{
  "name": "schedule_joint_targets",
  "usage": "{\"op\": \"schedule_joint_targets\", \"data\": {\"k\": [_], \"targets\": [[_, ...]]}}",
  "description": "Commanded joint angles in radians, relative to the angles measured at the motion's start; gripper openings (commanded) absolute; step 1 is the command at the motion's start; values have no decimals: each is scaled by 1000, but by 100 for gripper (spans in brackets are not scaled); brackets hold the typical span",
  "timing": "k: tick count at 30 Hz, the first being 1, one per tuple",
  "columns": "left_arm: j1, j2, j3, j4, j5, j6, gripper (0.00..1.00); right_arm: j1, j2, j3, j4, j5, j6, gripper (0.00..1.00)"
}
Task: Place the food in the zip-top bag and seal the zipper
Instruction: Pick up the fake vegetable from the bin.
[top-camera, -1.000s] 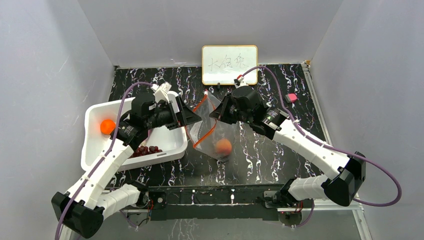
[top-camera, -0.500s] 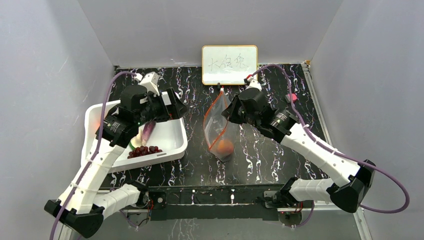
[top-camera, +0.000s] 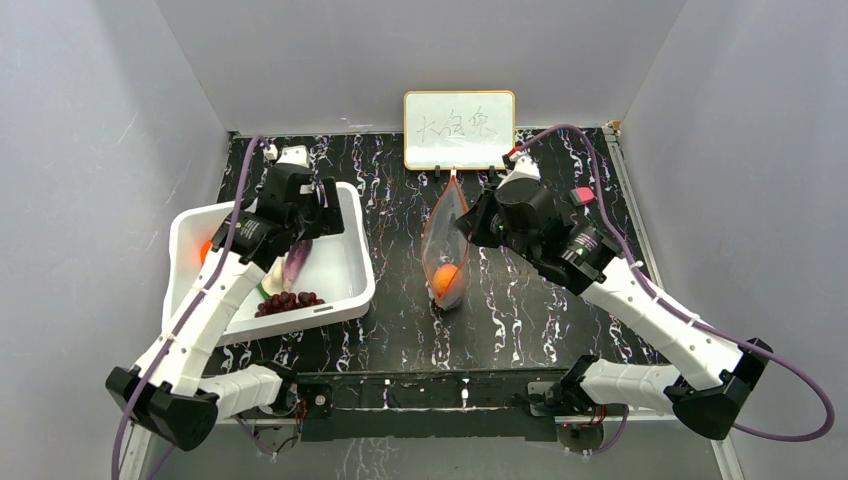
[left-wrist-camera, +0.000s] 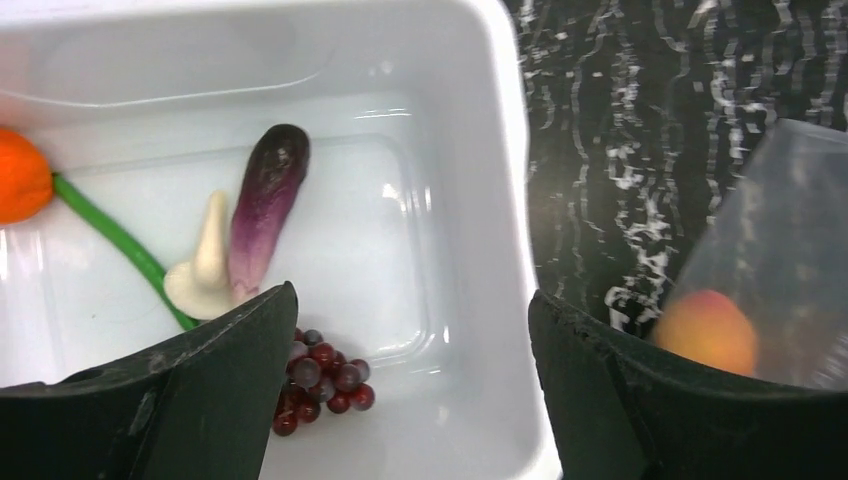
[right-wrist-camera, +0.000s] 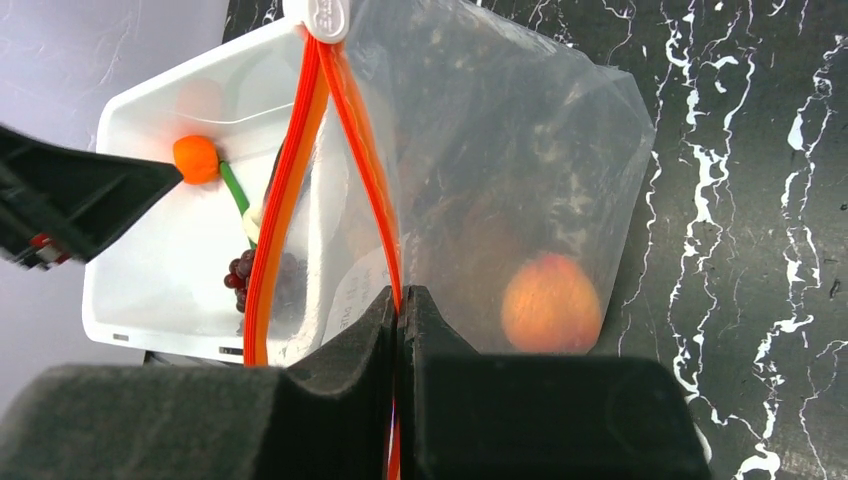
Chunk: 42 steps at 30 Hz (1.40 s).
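Left gripper (top-camera: 328, 205) is off the bag (top-camera: 447, 235) mouth and now hangs over the bin (top-camera: 360, 245), well apart from the bag. Its arm no longer covers the eggplant (top-camera: 297, 262); it hides most of the bin orange (top-camera: 205, 250) instead. Right gripper (top-camera: 472, 225) is further back and right. Bag goes from splayed wide to hanging narrow and upright, and the zipper (top-camera: 443, 225) loop pulls into a slim sliver. Bagged orange (top-camera: 445, 279) sits slightly higher in the top view.
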Motion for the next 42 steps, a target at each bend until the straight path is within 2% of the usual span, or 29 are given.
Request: {"op": "schedule_joint_targets", "data": {"k": [1, 7, 11, 14, 20, 24, 29, 42], "targets": [[61, 21, -49, 34, -82, 31, 81, 5, -37, 36, 25, 41, -40, 0], [219, 37, -147, 148, 34, 33, 79, 5, -39, 51, 21, 52, -57, 0], [272, 63, -206, 221, 53, 47, 79, 5, -36, 55, 25, 50, -59, 0], [317, 84, -275, 305, 135, 69, 76, 6, -35, 57, 23, 48, -58, 0], [350, 156, -352, 388, 118, 97, 78, 5, -38, 63, 16, 48, -56, 0], [375, 193, -353, 434, 151, 129, 80, 6, -36, 68, 11, 50, -55, 0], [383, 277, -315, 457, 111, 192, 81, 5, -37, 74, 9, 47, -51, 0], [399, 389, -357, 574, 266, 237, 81, 6, -66, 72, 5, 66, -55, 0]]}}
